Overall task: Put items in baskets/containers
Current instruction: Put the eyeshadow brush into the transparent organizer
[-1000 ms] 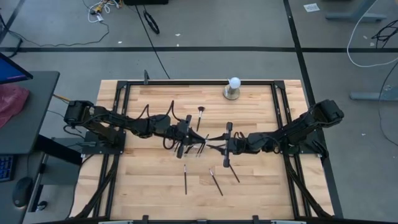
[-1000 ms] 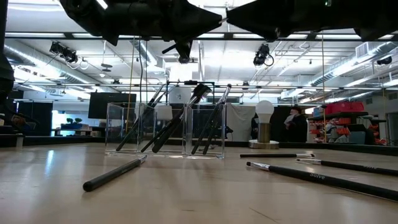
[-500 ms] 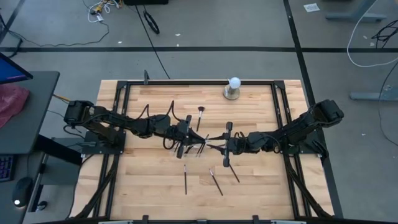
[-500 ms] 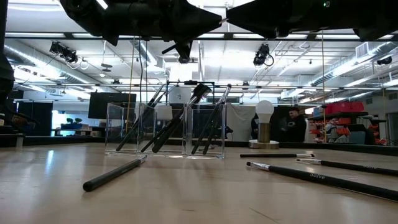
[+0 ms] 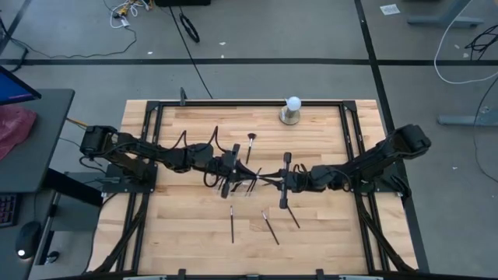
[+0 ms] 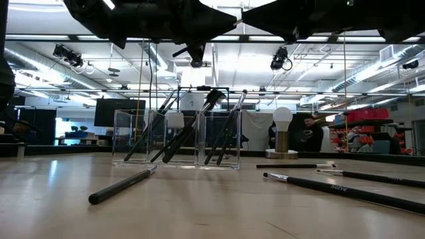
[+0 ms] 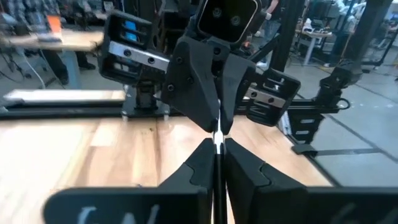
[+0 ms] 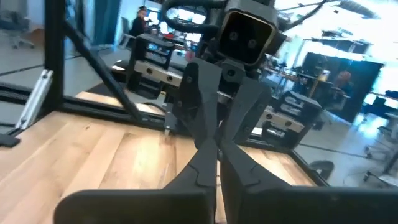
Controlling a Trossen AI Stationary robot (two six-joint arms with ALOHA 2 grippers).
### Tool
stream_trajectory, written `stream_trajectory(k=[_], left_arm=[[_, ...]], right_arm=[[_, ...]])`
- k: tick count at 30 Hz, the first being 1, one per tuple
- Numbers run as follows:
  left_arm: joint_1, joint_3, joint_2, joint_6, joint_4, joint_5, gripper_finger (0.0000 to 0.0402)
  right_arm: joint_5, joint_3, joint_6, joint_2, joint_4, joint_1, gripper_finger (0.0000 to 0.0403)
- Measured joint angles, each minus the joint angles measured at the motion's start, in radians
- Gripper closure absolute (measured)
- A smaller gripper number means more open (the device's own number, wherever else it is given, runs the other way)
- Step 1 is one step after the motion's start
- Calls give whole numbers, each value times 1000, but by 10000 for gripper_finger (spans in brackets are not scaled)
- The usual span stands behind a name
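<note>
Both my left gripper (image 5: pixel 250 176) and right gripper (image 5: pixel 264 180) pinch one thin brush (image 7: pixel 218 138). It is light and stiff; hold mid-handle.

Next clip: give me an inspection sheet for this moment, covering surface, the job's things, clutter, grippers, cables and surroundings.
Surface: wooden table inside a dark frame.
Job's things: clear container at mid-table with several brushes leaning inside; loose brushes lie flat nearer the front edge, and one fan-headed brush lies behind the container.
Clutter: white light bulb on a round metal base at the far edge.
Grippers: left gripper and right gripper meet above the container, both shut on one thin brush handle.
Cables: cords on the floor beyond the table.
Surroundings: desk with red cloth; person in the room behind.
</note>
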Motion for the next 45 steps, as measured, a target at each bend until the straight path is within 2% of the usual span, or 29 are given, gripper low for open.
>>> stream_trajectory(k=[4,8,11,14,18,20,25,35,41,45], left_arm=[[0,2,0,71,1,-3,320],[-13,2,0,172,-8,-19,253],[-46,28,0,281,-94,-117,215],[-85,111,0,365,-300,-244,204],[-130,235,22,418,-536,-412,217],[-145,282,33,440,-591,-439,229],[-158,335,39,451,-636,-445,273],[-142,336,45,442,-644,-445,375],[-142,338,45,445,-661,-446,389],[-143,338,44,453,-661,-446,391]], right_arm=[[53,38,43,-48,-151,11,400],[59,172,150,-106,-534,10,401],[59,285,211,-108,-799,6,402],[59,364,249,-100,-939,1,402],[60,388,258,-100,-970,-1,402],[60,389,258,-101,-971,-2,403],[60,389,268,-101,-980,-3,403],[61,389,268,-101,-993,-4,403],[63,389,261,-100,-990,-4,401],[58,389,256,-100,-971,-4,374]])
